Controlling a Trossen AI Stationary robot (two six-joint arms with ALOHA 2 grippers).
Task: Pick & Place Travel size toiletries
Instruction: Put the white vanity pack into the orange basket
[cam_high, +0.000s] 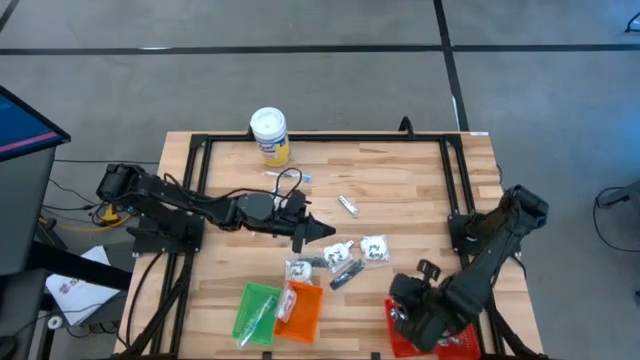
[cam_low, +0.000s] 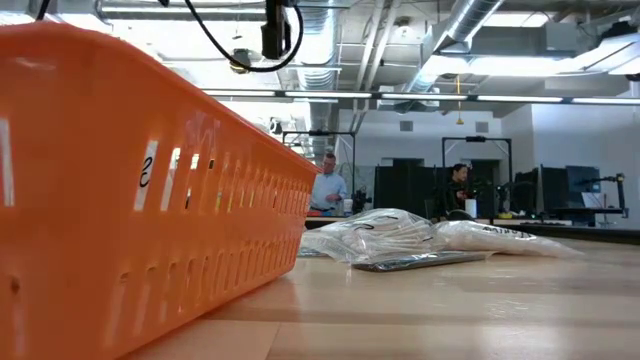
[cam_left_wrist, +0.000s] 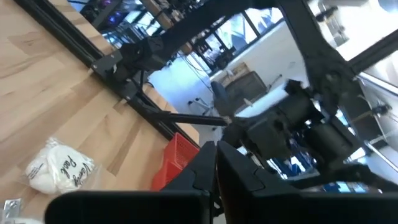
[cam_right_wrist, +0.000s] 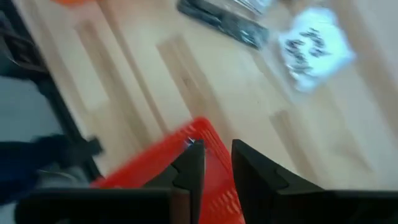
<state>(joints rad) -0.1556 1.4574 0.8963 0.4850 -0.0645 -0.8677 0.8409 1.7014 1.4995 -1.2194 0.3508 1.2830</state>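
The table (cam_high: 400, 180) is pale butcher-block wood, smooth with a soft sheen, framed by matt black metal rails (cam_high: 320, 137). The orange tray (cam_low: 130, 180) is glossy slotted plastic, as are the green tray (cam_high: 255, 312) and red tray (cam_right_wrist: 186, 162). The packets (cam_low: 400, 235) look like crinkly clear and white film. The tub (cam_high: 269, 135) has a smooth white plastic lid.

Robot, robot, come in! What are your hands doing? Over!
Left gripper shut, hovering mid-table. Right gripper over red tray, jaws slightly apart, empty. Toiletry packets loose on table. Nothing blocking.
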